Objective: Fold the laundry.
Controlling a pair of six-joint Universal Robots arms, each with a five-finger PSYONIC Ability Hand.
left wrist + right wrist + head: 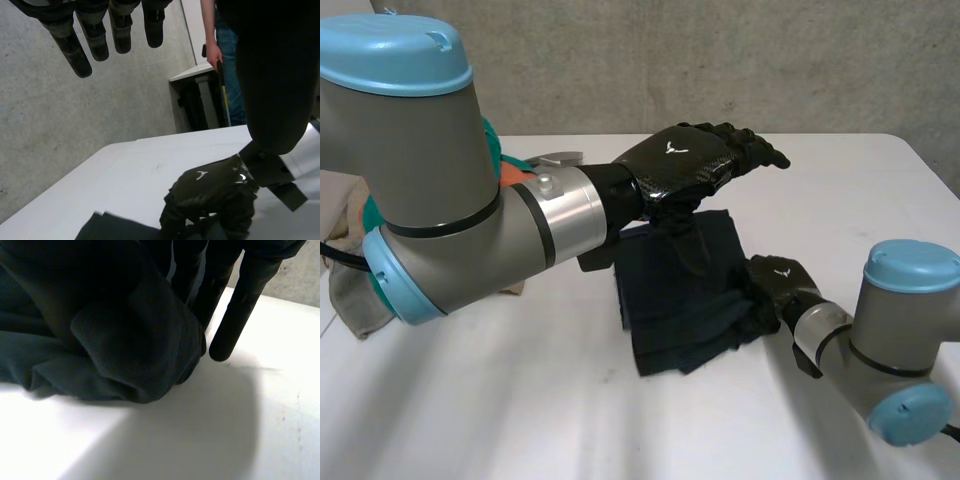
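Cloth (pixel 672 300), one; right robot hand (pixel 776 284) pinching it, left robot hand (pixel 692 166) above

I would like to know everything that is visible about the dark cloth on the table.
The dark cloth is navy-black, of soft, finely woven fabric, folded into a rough rectangle of several layers lying flat on the white table. Its edge nearest the right arm is bunched into a lump, where the right hand pinches it. The left hand hovers above its far part, fingers straight, apparently not touching it.
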